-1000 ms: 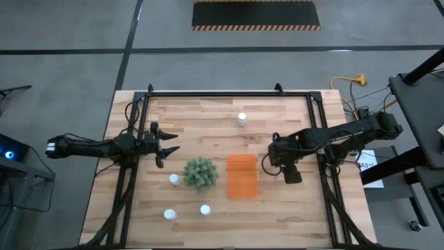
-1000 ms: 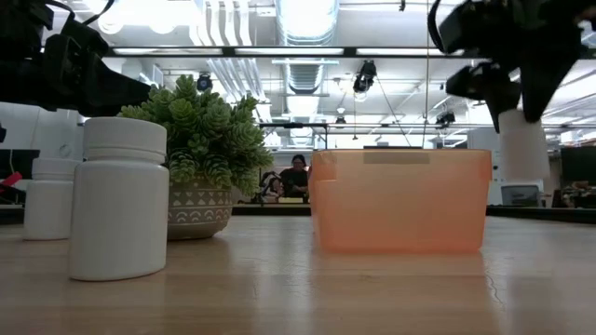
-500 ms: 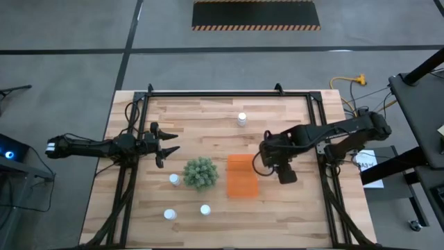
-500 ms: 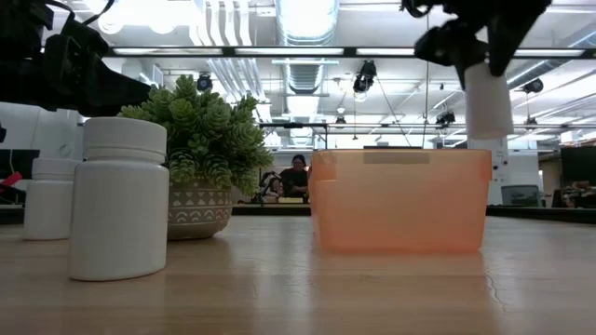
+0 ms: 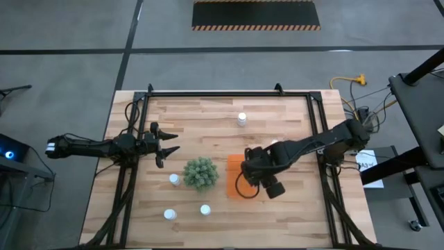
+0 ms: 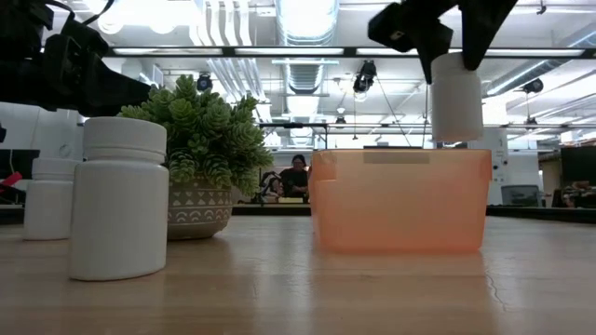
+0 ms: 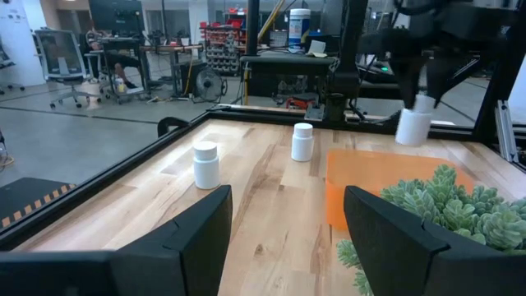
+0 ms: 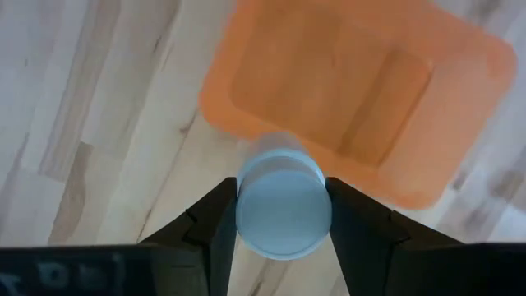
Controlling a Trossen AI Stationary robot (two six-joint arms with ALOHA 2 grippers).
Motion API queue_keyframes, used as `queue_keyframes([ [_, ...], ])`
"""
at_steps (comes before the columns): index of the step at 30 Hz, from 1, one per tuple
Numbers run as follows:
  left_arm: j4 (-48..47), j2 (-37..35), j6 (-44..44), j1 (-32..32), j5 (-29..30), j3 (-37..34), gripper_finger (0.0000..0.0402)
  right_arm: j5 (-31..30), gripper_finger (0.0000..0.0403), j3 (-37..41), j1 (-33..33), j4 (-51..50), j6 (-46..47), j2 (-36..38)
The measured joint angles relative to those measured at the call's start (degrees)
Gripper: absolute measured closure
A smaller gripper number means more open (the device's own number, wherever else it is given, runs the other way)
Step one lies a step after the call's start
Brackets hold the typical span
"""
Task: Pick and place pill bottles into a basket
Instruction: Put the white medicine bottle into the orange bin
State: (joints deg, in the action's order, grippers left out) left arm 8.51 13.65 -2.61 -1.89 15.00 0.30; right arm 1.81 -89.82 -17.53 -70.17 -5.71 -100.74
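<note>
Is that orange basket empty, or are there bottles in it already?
Empty: the right wrist view shows the basket with a bare floor, and the pill bottle hangs above its rim.

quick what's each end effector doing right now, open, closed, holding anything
Left end effector: open, empty.
Right end effector: closed on a pill bottle above the basket.

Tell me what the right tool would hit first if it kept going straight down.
Probably the orange basket. The right tool points down with a white bottle in its grip, near the basket's edge, so the bottle might catch the rim first.
</note>
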Motion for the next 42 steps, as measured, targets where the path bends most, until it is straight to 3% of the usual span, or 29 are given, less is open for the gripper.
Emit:
queue_keyframes([
  [11,0.0,0.0,0.0,0.0,0.0,0.0,0.0184,-0.4,0.0251,-5.5,-1.9,0.5,-2.8,-6.0],
  [20,0.0,0.0,0.0,0.0,0.0,0.0,0.0184,-0.5,0.0251,-5.5,-2.1,2.3,-4.4,-6.2],
  [42,0.0,0.0,0.0,0.0,0.0,0.0,0.0184,-0.2,0.0250,3.2,-2.1,11.4,-5.8,-6.2],
])
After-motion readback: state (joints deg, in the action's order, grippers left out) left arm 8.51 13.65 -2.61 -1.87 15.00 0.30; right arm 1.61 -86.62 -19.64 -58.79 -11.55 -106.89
